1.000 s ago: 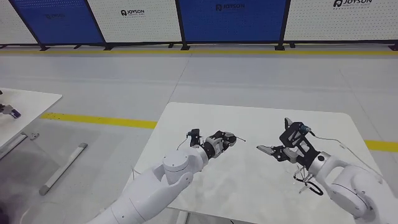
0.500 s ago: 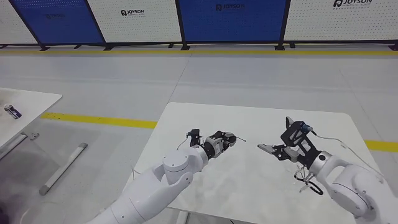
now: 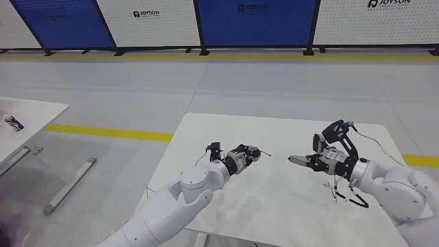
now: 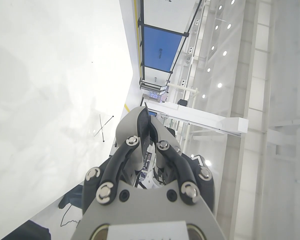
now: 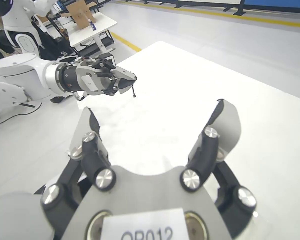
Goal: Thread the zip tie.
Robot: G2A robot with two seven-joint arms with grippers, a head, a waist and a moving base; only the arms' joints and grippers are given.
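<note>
Right gripper (image 5: 156,107) slid a bit right and is spread wide. Left gripper (image 5: 132,79) pinches one zip tie (image 5: 133,91). Two more zip ties (image 4: 101,127) lie crossed on the table (image 3: 274,129).

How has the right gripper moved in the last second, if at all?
Yes. In the top view the right gripper, open, has shifted slightly toward the far right corner of the table, away from the left gripper shut on the zip tie.

1. My white left arm reaches in from the near left, and its grey-fingered left gripper (image 5: 133,80) is pinched closed on a thin black zip tie (image 5: 134,96).
2. My right gripper (image 5: 156,116) faces it from the right, fingers spread wide.
</note>
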